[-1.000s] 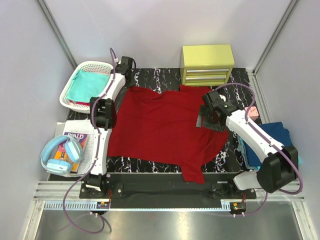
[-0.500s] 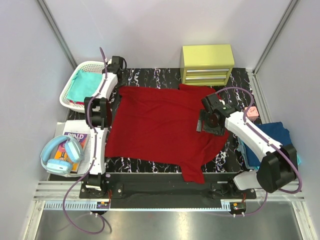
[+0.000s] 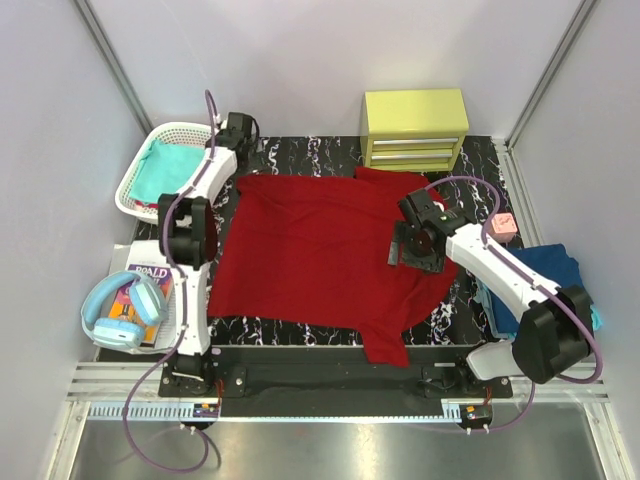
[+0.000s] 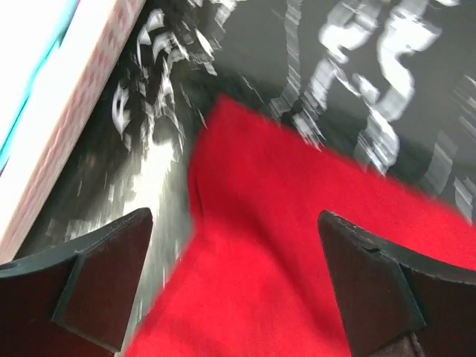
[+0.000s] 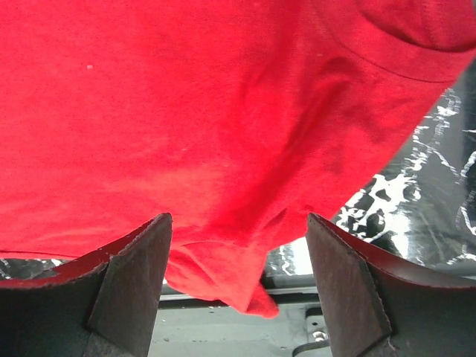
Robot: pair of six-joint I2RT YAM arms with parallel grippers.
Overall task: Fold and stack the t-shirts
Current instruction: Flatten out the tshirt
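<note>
Left hand [image 4: 238,282] newly wide over soft dark red t-shirt [image 3: 320,260]; right hand [image 5: 238,253] wide.

The top external camera looks steeply down from above and behind the arm bases [image 3: 186,368], taking in the whole marbled table [image 3: 300,150]. Each wrist camera sits close over the dark red t-shirt [image 3: 320,250], looking past its own fingers [image 4: 104,286]; all three views share that shirt

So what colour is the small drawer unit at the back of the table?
The drawer unit is pale yellow, clearest in the top external view.
</note>
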